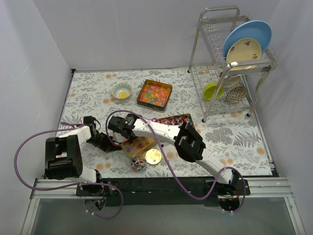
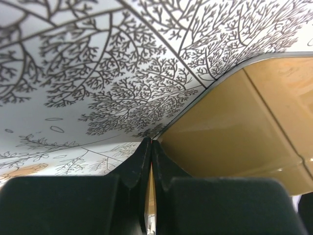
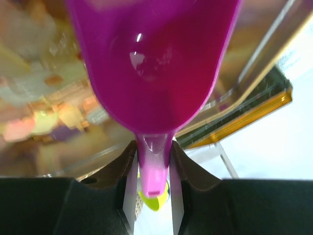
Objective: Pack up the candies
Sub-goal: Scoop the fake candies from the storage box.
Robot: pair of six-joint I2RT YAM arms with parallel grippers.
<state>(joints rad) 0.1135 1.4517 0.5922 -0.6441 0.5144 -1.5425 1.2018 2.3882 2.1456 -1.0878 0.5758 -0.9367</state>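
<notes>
Pale gummies lie in a gold tin point(image 1: 142, 145) at the front middle; they show blurred in the right wrist view point(image 3: 44, 115). Bright jellies point(image 1: 154, 93) fill a gold tin further back. Red-blue-white wrapped pieces point(image 1: 174, 119) lie in a third tin behind the right arm. My left gripper point(image 1: 106, 142) is shut on the front tin's left wall point(image 2: 234, 132), the thin rim between its fingertips point(image 2: 151, 145). My right gripper point(image 1: 121, 127) is shut on the handle of a magenta scoop point(image 3: 152, 63), held over the front tin; its gripper point is here point(image 3: 154, 164).
A small round jar of mixed candies point(image 1: 138, 164) and a round gold lid point(image 1: 153, 156) sit near the front edge. A patterned bowl point(image 1: 122, 90) stands at the back left. A wire dish rack point(image 1: 230, 63) with plates and bowls fills the back right.
</notes>
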